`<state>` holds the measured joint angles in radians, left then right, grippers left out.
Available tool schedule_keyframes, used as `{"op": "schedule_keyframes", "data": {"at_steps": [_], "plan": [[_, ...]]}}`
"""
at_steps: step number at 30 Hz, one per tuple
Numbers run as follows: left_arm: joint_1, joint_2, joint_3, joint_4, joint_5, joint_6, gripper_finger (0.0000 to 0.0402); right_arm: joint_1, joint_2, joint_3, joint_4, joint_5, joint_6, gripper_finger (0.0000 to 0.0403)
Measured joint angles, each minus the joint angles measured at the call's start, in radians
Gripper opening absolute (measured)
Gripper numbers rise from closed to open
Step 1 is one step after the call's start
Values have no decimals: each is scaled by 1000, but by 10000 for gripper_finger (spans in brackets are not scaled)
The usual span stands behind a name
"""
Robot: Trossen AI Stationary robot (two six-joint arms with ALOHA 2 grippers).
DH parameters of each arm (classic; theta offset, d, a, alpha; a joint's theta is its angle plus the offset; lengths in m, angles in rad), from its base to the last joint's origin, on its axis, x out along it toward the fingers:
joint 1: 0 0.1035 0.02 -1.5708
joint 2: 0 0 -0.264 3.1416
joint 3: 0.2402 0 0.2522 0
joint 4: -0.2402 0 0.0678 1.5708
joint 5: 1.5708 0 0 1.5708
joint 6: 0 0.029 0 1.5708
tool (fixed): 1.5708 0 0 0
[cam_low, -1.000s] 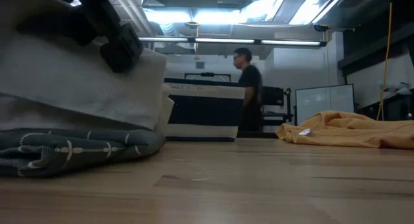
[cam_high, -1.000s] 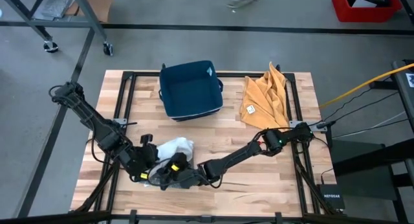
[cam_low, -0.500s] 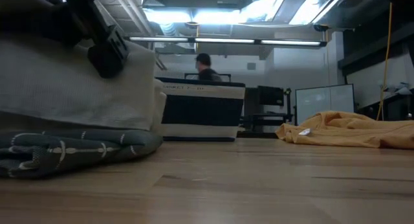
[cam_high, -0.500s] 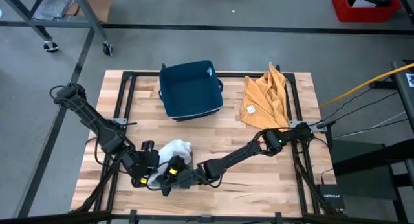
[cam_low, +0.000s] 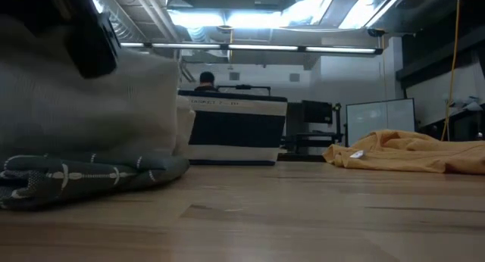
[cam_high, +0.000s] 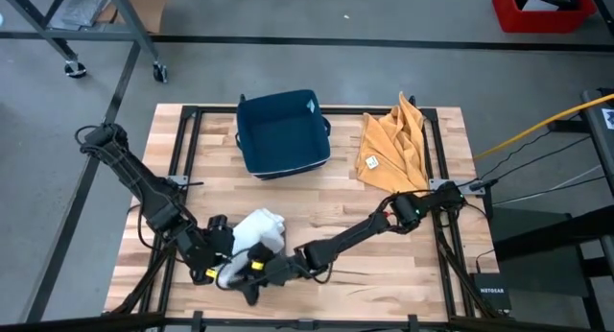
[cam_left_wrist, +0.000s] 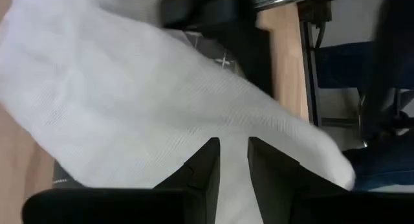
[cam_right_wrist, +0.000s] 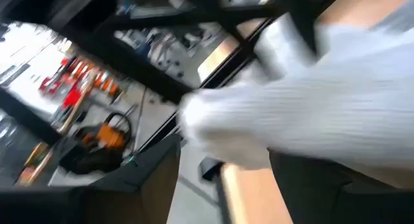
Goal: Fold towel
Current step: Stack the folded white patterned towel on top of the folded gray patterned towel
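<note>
The towel [cam_high: 257,228] is a bunched heap near the table's near-left corner, white waffle cloth with a dark grey patterned side. That patterned side [cam_low: 91,175] lies on the wood. My left gripper [cam_high: 219,258] reaches in from the left and is shut on the towel [cam_left_wrist: 149,107]. My right gripper [cam_high: 245,279] has come across from the right and stands open at the heap's near side. In its blurred wrist view the white cloth [cam_right_wrist: 310,107] lies just ahead of it. My left gripper pinches the white cloth [cam_left_wrist: 234,130] between its two fingers, slanting down from the table's left; how many layers cannot be told. The held part stands raised, and the towel's lower part rests on the table. Whether my right gripper touches the towel I cannot tell.
A dark blue bin [cam_high: 283,132] stands at the far middle of the table. A crumpled orange cloth [cam_high: 393,145] lies at the far right. Bare wood stretches between these and the towel. A person shows in the room behind the bin [cam_low: 236,133].
My right gripper has swung its wrist and moved toward the table's near edge. The white heap has shifted a little toward the near edge and stands no taller in the low view. The person behind has walked left.
</note>
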<state>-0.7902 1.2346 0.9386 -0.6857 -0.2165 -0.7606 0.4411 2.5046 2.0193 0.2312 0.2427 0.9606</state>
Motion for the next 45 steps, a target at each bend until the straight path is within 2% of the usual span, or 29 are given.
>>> {"op": "schedule_keyframes", "data": {"at_steps": [6, 10, 14, 20, 24, 28, 31, 36, 45], "plan": [[-11, 0, 0, 0, -3, -27, 72, 49, 0, -1, 1, -72, 8, 230], [-11, 0, 0, 0, -4, -36, 72, 78, 0, -1, 0, -79, 27, 230], [-12, 0, 0, -4, 7, -156, 72, 104, 0, -1, 0, -58, 29, 230], [-66, -1, 0, -39, 53, -438, 72, 121, -38, -2, -29, 96, -18, 230], [-134, -2, 0, -40, 41, -589, 68, 119, -102, -2, -155, 186, -81, 230], [-224, -1, 0, -18, -16, -702, 47, 115, -157, -2, -342, 332, -104, 230], [-283, 26, 1, 25, -113, -786, 30, 105, -167, -1, -437, 419, -85, 230], [-333, 125, 1, 69, -139, -862, 14, 53, -159, -2, -581, 329, 41, 230], [-350, 279, 1, 102, -137, -1003, 10, -13, -156, -2, -662, 313, 65, 230]]}}
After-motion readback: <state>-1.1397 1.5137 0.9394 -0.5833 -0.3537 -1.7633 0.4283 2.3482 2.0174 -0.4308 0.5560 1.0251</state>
